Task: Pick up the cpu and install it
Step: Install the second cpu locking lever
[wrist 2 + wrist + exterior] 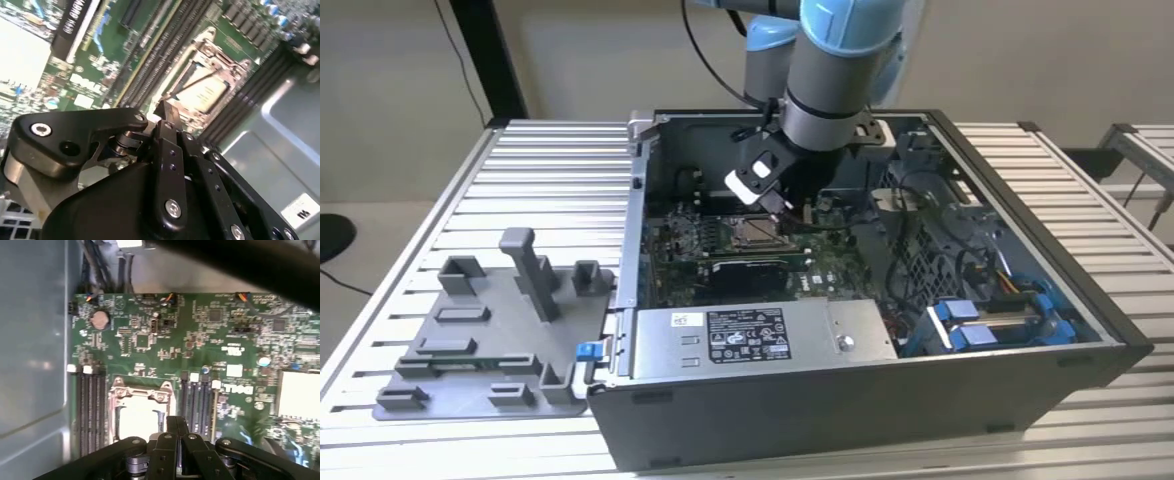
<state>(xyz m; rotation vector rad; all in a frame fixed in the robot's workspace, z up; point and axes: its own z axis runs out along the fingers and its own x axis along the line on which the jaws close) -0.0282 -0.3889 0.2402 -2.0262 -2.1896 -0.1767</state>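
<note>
**CPU seated in socket, gripper above it**

Black gripper (167,117) linkage sits closest to the lens in both wrist views, its fingers (176,426) drawn together into one narrow tip with nothing between them. Tip hangs just over the socket frame (141,396), apparently not touching it.

Computer case (854,400) lies open on the slatted table (534,170); the arm (834,70) reaches down into it. Grey plastic tray (467,350) lies on the table at the exterior view's left, beside the case. Silver power-supply box (761,335) sits along the case's near wall. Green motherboard (200,350) covers the floor of the case. Memory slots (92,410) flank the socket on both sides.

The cpu (205,95) lies flat in the socket, pale metal top up, framed by the silvery bracket.
</note>
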